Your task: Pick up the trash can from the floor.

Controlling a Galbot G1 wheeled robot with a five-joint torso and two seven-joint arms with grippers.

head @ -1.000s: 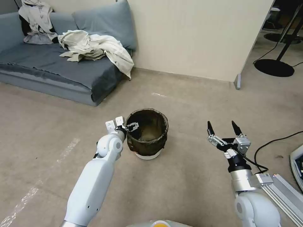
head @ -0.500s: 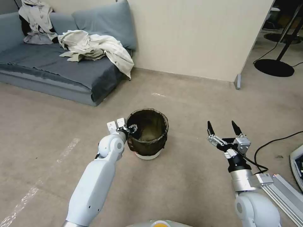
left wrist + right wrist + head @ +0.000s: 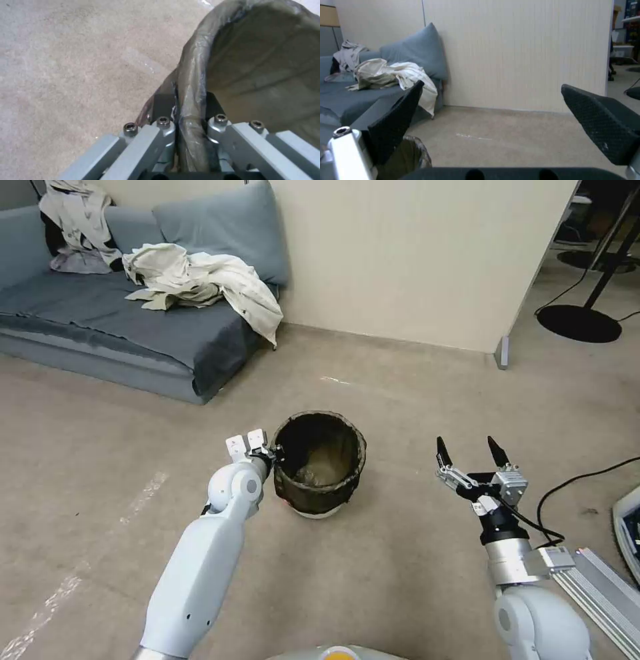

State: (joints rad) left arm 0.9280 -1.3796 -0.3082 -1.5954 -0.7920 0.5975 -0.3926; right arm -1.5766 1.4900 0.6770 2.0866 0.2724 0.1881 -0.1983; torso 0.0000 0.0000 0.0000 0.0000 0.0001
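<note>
Trash can (image 3: 321, 473): I see it upright, white base still on the beige, scuffed floor (image 3: 400, 567). Round bucket, wrinkled glossy brown-black bag over rim. Left gripper (image 3: 272, 452): jaws clamped on the rim's left side, one finger inside, one outside. Right gripper (image 3: 468, 452): spread wide, holding nothing, well apart. No readable labels.

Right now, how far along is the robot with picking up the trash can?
Done: the left gripper is shut on the trash can rim, one finger inside, one outside. In hand: the can is upright, its white base still on the floor; it is not lifted yet. Left: raising it clear. The right gripper waits open to the side.
</note>
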